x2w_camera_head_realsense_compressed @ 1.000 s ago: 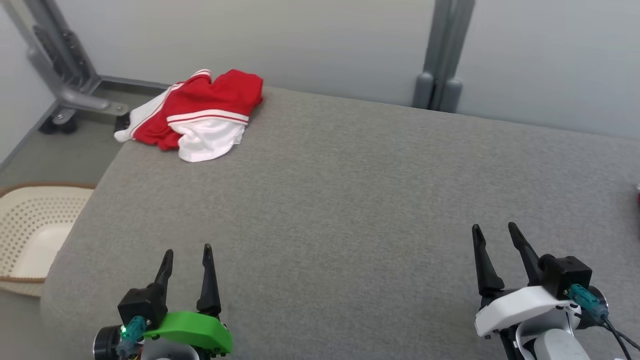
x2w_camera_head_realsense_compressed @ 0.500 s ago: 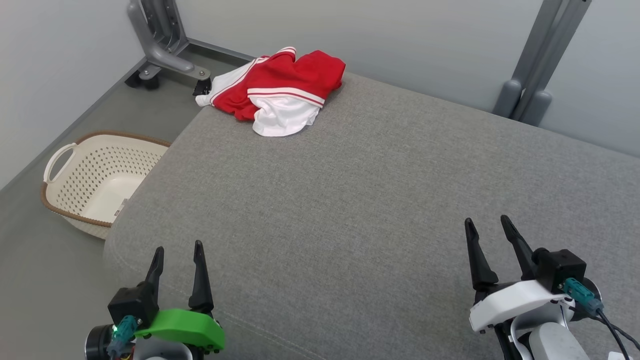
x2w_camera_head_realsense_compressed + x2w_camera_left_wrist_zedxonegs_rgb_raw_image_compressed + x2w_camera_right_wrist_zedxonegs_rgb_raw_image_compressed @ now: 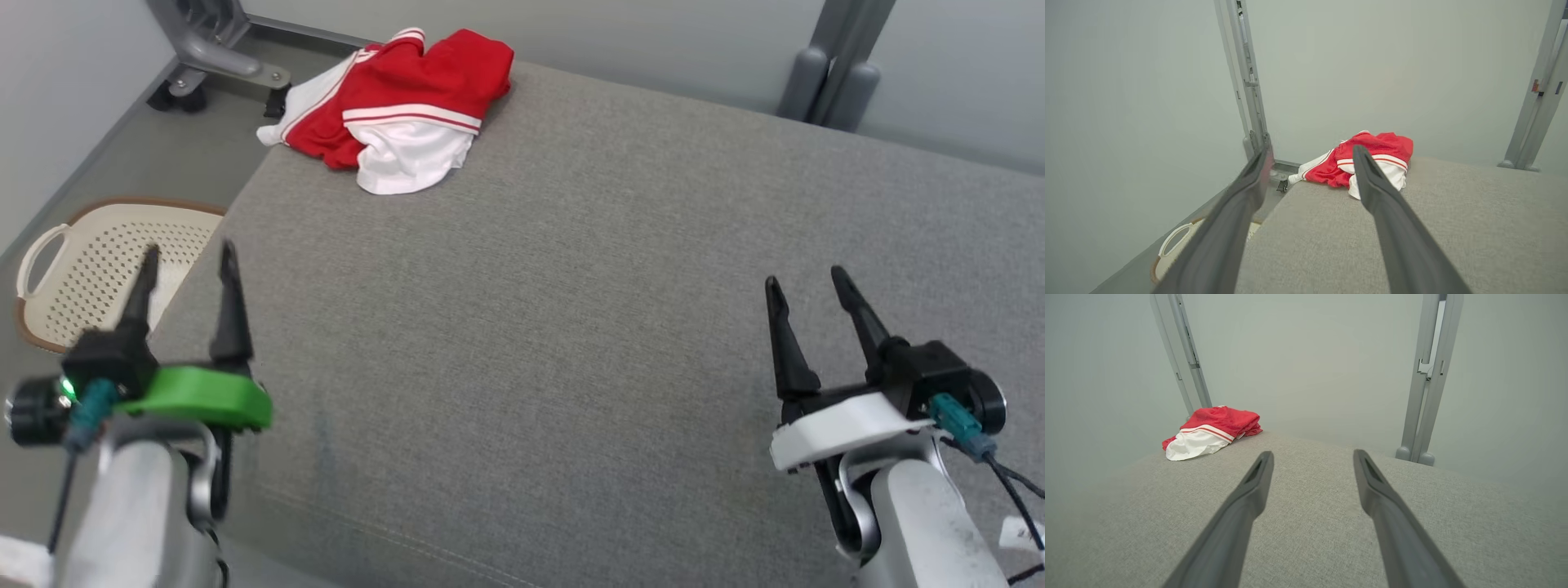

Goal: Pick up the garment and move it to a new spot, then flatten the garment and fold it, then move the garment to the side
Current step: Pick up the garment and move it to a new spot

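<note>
A crumpled red and white garment (image 3: 400, 106) lies at the far left corner of the grey padded surface (image 3: 571, 269), one sleeve hanging over the edge. It shows too in the left wrist view (image 3: 1372, 159) and the right wrist view (image 3: 1208, 430). My left gripper (image 3: 189, 257) hovers open over the surface's near left edge, well short of the garment. At the near right, my right gripper (image 3: 804, 282) is open as well, far from the cloth. Nothing sits between either pair of fingers.
A cream perforated basket (image 3: 90, 261) with a brown rim stands on the floor left of the surface; its handle shows in the left wrist view (image 3: 1171, 245). A grey wheeled frame foot (image 3: 216, 57) sits behind the garment, and a grey post (image 3: 829, 69) rises at the back right.
The head camera has turned and tilted, shifting the whole picture. My left arm has risen and moved forward and left, toward the surface's edge. Both grippers stay open; the garment lies unmoved.
</note>
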Controlling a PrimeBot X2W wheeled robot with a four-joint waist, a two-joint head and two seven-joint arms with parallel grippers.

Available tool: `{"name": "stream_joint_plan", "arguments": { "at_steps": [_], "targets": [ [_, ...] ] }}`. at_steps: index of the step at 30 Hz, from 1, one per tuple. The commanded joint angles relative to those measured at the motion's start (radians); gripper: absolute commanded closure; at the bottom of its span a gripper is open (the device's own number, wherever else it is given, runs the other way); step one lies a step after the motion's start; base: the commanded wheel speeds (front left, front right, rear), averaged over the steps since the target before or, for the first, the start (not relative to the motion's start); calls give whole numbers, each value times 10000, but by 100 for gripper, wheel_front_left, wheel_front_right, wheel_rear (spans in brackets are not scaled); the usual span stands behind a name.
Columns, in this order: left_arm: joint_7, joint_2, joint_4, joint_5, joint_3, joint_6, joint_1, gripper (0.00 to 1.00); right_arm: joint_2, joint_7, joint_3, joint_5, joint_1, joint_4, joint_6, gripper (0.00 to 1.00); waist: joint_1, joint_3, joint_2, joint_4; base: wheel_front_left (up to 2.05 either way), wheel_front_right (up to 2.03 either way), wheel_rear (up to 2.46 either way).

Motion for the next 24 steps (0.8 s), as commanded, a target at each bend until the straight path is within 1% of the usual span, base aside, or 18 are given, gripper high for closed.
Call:
{"name": "stream_joint_plan", "arguments": {
  "at_steps": [1, 5, 7, 9, 11, 13, 16, 17, 19, 21, 24],
  "targets": [
    [130, 276, 31, 101, 67, -124, -695, 0, -43, 93, -27, -158, -287, -219, -10, 0, 0, 1016, 0, -898, 0, 0, 0],
    [816, 1140, 345, -65, 397, -413, -2682, 0, -43, 392, 22, -568, -905, -978, -10, 0, 0, 1964, 0, -1635, 0, 0, 0],
    [1286, 1359, 674, -387, 577, -567, -3515, 0, -41, 498, 67, -670, -1132, -1292, -10, 0, 0, 2353, 0, -1954, 0, 0, 0],
    [1908, 1935, 1083, -412, 719, -688, -4503, 0, -40, 658, 256, -745, -1389, -1670, -10, 0, 0, 2888, 0, -2431, 0, 0, 0],
    [2594, 2341, 1693, -471, 663, -822, -5228, 0, -38, 766, 424, -892, -1549, -1999, -10, 0, 0, 3296, 0, -2812, 0, 0, 0],
    [3257, 2499, 2271, -794, 781, -905, -5865, 0, -55, 864, 469, -1060, -1663, -2342, -10, 0, 0, 3707, 0, -3170, 0, 0, 0],
    [3960, 2964, 2991, -976, 880, -954, -6601, 0, -90, 987, 476, -1196, -1684, -2829, -10, 0, 0, 4273, 0, -3605, 0, 0, 0],
    [4147, 3045, 3293, -1082, 905, -971, -6800, 0, -97, 1040, 448, -1233, -1648, -2993, -10, 0, 0, 4457, 0, -3728, 0, 0, 0],
    [4432, 3004, 3729, -1159, 856, -1000, -7004, 0, -79, 1116, 410, -1301, -1521, -3289, -10, 0, 0, 4746, 0, -3908, 0, 0, 0],
    [4610, 3079, 4102, -1195, 799, -1032, -7174, 0, -90, 1193, 320, -1343, -1393, -3578, -10, 0, 0, 5013, 0, -4045, 0, 0, 0],
    [4791, 3050, 4590, -1282, 770, -1047, -7227, 0, -89, 1234, 243, -1336, -1296, -3824, -10, 0, 0, 5263, 0, -4118, 0, 0, 0]
  ]
}}
